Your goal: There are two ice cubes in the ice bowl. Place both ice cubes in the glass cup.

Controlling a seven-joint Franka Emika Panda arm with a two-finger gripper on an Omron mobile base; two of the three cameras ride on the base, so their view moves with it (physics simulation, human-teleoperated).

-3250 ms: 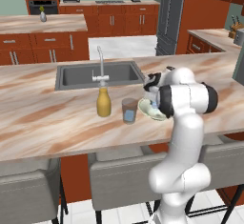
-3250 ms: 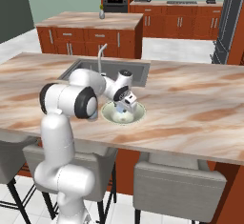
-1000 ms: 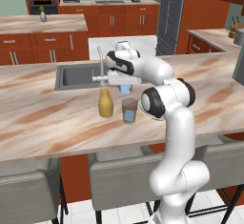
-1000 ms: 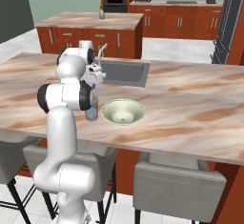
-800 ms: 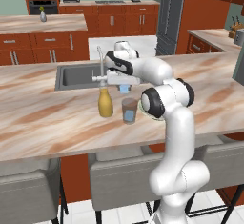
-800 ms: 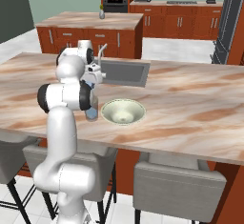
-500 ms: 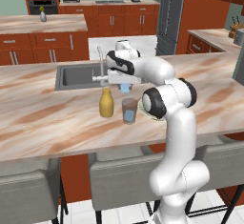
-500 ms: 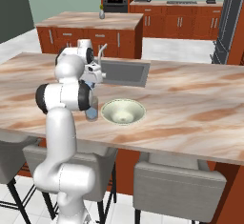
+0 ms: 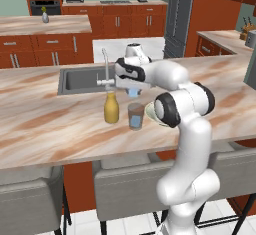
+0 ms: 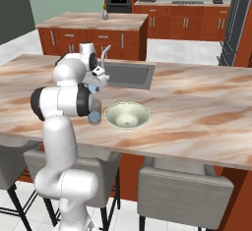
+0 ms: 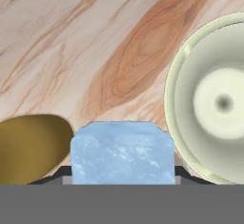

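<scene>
Since the earliest frame the arm swung from the ice bowl (image 10: 127,115) over toward the glass cup (image 9: 135,116); barely any change over the last second. Gripper (image 9: 132,92) is closed tight on an ice cube (image 11: 122,152), hanging just above the glass cup. Glass cup stands on the counter (image 9: 60,129) near its front edge, just beside the yellow bottle (image 9: 111,107), between that bottle and the ice bowl. Sink (image 9: 82,78) is behind them. Something pale blue sits in the cup bottom; can't tell if it's the other cube.
</scene>
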